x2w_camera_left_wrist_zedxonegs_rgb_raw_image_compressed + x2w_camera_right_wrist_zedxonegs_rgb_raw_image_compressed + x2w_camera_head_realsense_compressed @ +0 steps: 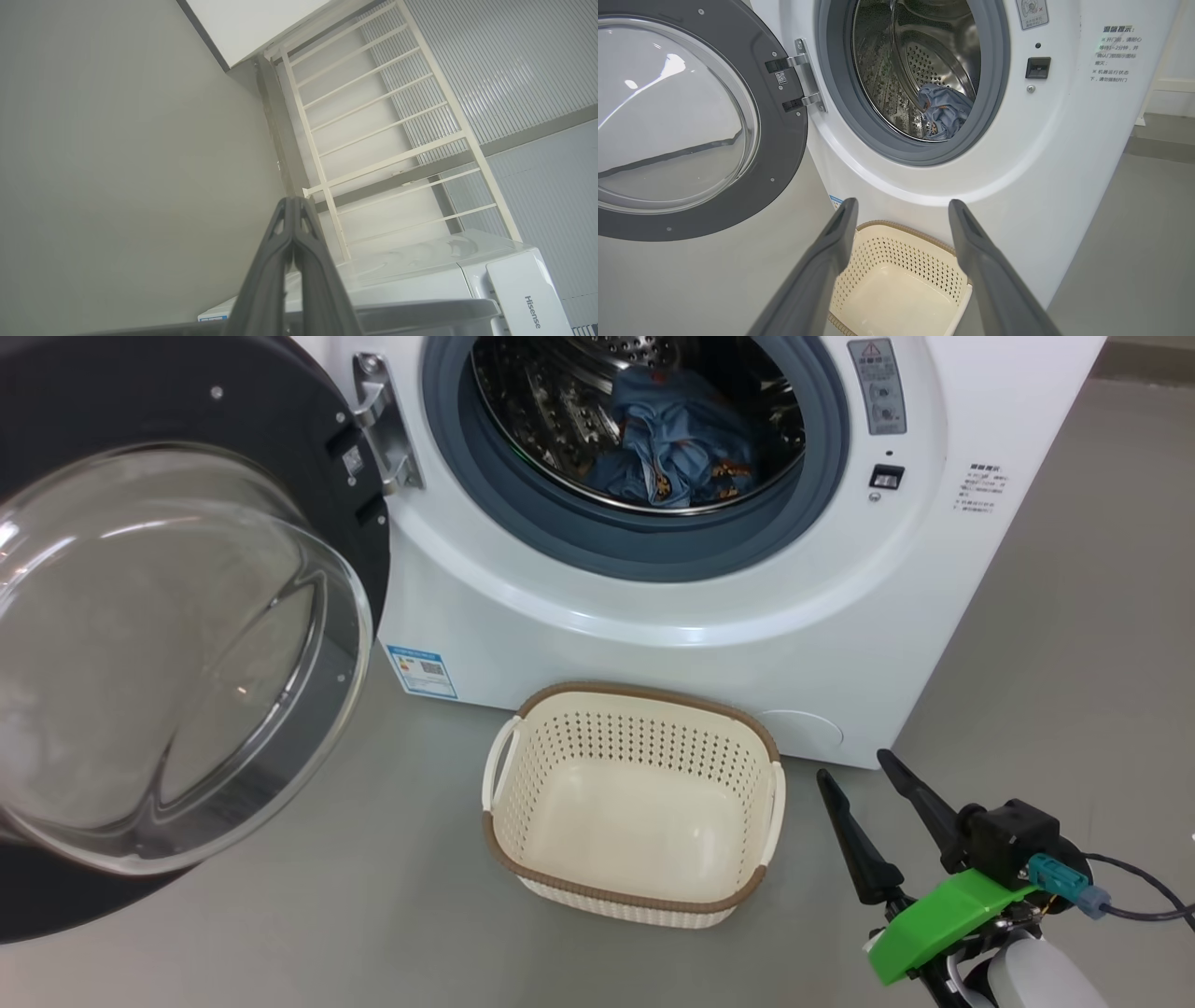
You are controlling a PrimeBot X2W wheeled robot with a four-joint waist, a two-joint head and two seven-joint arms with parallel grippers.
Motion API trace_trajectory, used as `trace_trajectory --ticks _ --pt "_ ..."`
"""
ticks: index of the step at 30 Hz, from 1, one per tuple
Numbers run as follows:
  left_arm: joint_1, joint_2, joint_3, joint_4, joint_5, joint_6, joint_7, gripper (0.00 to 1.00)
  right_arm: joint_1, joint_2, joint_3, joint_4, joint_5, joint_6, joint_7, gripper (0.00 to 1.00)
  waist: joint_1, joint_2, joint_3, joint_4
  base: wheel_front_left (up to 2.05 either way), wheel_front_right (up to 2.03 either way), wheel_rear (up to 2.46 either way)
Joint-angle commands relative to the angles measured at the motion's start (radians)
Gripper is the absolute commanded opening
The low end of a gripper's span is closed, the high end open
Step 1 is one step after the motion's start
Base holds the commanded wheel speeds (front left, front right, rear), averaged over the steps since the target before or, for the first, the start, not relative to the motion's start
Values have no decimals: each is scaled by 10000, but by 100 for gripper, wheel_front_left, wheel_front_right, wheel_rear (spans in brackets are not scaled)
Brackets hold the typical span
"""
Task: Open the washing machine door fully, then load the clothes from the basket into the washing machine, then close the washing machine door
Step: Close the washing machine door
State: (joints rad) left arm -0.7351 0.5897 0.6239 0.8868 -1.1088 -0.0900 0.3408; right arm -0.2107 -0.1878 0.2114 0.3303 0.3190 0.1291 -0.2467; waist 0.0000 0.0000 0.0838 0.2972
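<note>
The washing machine (709, 616) (1045, 154) stands with its door (140, 644) (691, 116) swung wide to the left. The clothes (677, 453) (945, 112), light blue with small orange-brown prints, lie inside the steel drum. On the floor in front sits the cream basket (635, 803) (896, 280), with nothing in it. My right gripper (854, 770) (901, 207) is open, low at the right of the basket, its fingers pointing towards the machine's front. In the left wrist view my left gripper (293, 205) is shut on nothing and points about level past the machine's left side.
A white railing (373, 126) and a ribbed wall (514, 65) stand behind the machine. Grey floor (1074, 616) stretches to the right of the machine and around the basket. The open door fills the left side.
</note>
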Motion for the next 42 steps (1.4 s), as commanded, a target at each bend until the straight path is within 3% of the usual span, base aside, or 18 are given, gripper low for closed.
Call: trace_trajectory --ticks 1,11,23,31,42 --pt "-318 837 179 41 -219 -109 101 0 -329 -25 203 -336 -64 16 48 100 0 0 121 -66 0 0 0" --pt "-615 1249 257 1664 -519 -300 379 0 -460 -109 183 -597 -211 16 308 100 0 0 543 -264 0 0 0" --pt "-646 1359 -279 2253 -570 -396 1606 0 -423 -57 140 -626 -297 16 403 100 0 0 492 -277 0 0 0" --pt "-45 1158 -891 1426 -867 -404 3246 0 -239 86 197 -447 -186 16 293 100 0 0 42 -197 0 0 0" --pt "1452 678 -1534 -724 -1768 -405 5479 0 52 351 172 -70 73 16 49 100 0 0 -570 48 0 0 0"
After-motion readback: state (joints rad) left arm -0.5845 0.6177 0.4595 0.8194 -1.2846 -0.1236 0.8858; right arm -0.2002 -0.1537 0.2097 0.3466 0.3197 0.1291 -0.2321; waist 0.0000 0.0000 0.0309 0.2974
